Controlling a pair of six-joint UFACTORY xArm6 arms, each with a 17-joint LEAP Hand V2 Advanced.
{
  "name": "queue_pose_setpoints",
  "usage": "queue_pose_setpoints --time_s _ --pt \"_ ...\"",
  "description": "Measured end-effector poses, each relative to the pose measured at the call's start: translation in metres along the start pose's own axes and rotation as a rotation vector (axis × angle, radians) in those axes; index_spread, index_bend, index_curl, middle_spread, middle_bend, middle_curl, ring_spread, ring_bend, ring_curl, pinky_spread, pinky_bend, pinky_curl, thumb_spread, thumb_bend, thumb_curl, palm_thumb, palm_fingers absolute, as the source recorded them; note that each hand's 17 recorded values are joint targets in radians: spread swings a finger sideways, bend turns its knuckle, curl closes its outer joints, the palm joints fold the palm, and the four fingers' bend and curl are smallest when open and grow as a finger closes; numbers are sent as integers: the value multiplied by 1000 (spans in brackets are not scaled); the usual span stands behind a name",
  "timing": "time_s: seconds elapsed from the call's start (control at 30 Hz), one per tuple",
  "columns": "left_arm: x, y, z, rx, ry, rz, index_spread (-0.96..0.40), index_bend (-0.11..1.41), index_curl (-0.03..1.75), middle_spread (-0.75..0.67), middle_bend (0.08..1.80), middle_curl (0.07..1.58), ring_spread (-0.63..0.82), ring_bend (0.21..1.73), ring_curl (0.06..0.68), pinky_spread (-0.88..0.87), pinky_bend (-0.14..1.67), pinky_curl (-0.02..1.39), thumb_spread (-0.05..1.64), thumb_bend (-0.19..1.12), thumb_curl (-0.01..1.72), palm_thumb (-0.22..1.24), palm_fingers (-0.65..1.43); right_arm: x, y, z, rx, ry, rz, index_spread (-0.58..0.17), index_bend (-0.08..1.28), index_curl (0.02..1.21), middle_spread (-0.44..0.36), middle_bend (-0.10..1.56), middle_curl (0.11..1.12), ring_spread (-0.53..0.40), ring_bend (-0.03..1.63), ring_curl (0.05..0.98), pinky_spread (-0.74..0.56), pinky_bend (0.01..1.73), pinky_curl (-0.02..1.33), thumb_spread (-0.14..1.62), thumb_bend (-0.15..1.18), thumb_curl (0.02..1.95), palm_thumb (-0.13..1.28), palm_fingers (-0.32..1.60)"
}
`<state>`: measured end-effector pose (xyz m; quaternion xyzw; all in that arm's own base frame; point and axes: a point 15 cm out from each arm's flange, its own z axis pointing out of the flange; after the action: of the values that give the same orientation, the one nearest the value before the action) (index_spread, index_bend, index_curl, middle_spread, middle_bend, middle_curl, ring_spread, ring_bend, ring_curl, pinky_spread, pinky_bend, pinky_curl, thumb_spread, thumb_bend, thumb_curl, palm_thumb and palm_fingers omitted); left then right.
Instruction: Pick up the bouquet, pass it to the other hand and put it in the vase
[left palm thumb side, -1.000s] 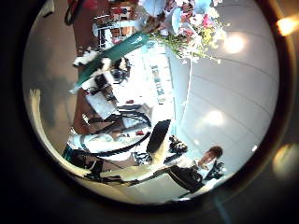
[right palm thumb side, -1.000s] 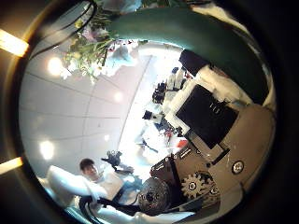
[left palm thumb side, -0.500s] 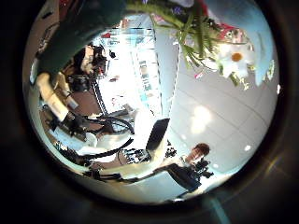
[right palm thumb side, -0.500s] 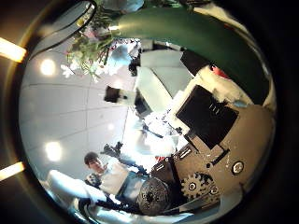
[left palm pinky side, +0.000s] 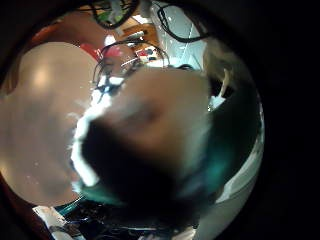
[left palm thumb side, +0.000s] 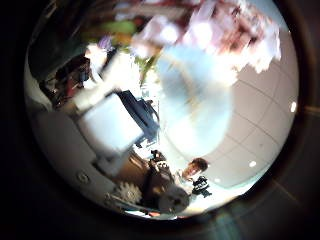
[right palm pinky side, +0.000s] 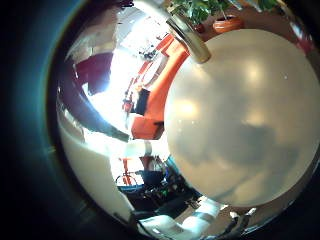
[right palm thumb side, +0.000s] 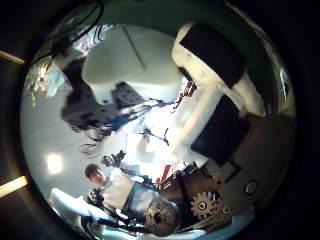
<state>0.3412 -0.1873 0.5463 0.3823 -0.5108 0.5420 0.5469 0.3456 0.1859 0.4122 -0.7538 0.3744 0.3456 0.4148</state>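
Bouquet (left palm thumb side: 225, 30) now looms close over left hand (left palm thumb side: 115, 125), which has closed on right hand (right palm thumb side: 215, 60): handover likely imminent; finger states cannot be told.

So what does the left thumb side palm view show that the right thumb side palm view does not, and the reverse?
Only the left thumb side palm view shows the bouquet very close, with its blossoms large near that palm. Only the right thumb side palm view shows another hand farther off, with the flowers small beside it. Both show the bouquet, the ceiling and a geared part of the camera's own hand.
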Motion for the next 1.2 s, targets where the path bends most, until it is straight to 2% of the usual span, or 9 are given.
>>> queue_pose_setpoints --time_s 0.13,0.37,0.47,0.57,0.63,0.73,0.83,1.0,1.2 --pt "-1 -4 -8 10 6 -24 -471 673 709 -428 1070 851 -416 1397 433 -513 1152 660 986 138 536 876 1234 9 6 -3 -15 28 27 -250 1096 952 -149 1299 830 -204 1426 692 -204 1242 913 962 -26 1104 926 1070" --pt "13 -8 -12 14 -6 20 -579 751 858 -462 1164 878 -411 1455 473 -546 1216 687 1004 133 613 951 1160 13 8 -8 -8 39 55 -274 947 906 -161 1200 794 -216 1353 646 -283 1148 836 978 -32 925 887 1041" --pt "27 -13 -20 34 -25 66 -609 748 909 -468 1184 881 -406 1469 482 -551 1229 693 1011 122 641 961 1145 17 9 -14 6 44 74 -300 809 879 -179 1112 764 -234 1295 624 -359 1106 801 985 -42 855 838 856" --pt "45 -19 -28 52 -50 124 -634 737 954 -467 1196 884 -404 1476 488 -547 1240 700 1019 108 663 965 1136 22 9 -22 26 51 89 -322 539 805 -184 1012 727 -255 1283 598 -422 1131 763 991 -33 796 816 634" --pt "56 -22 -37 72 -71 164 -648 726 982 -467 1202 884 -403 1478 490 -545 1244 703 1025 99 677 967 1132 26 12 -24 34 49 102 -336 442 768 -182 904 696 -258 1272 588 -410 1124 757 990 -34 758 803 451" --pt "79 -28 -56 119 -114 242 -663 712 1015 -466 1206 884 -402 1480 493 -542 1248 706 1030 88 692 970 1129 30 15 -24 39 43 117 -348 382 715 -170 802 655 -239 1217 568 -321 1051 751 994 -34 718 783 234" --pt "99 -33 -69 153 -149 315 -677 697 1046 -465 1209 883 -401 1481 494 -542 1251 708 1035 77 707 973 1128 36 19 -23 44 36 139 -367 358 647 -159 728 607 -217 1154 518 -208 984 707 996 -29 679 775 223" --pt "142 -44 -110 270 -246 468 -702 667 1104 -464 1216 880 -401 1478 495 -540 1250 710 1044 56 734 980 1132 47 24 -19 48 32 168 -367 363 603 -156 675 566 -187 1109 483 -48 879 660 997 -25 631 775 240" --pt "149 -71 -145 420 -306 544 -722 638 1156 -461 1219 875 -401 1475 496 -540 1248 711 1054 36 758 991 1134 55 23 -18 67 40 182 -359 360 569 -157 613 527 -163 1068 457 104 801 617 998 -25 593 780 238"
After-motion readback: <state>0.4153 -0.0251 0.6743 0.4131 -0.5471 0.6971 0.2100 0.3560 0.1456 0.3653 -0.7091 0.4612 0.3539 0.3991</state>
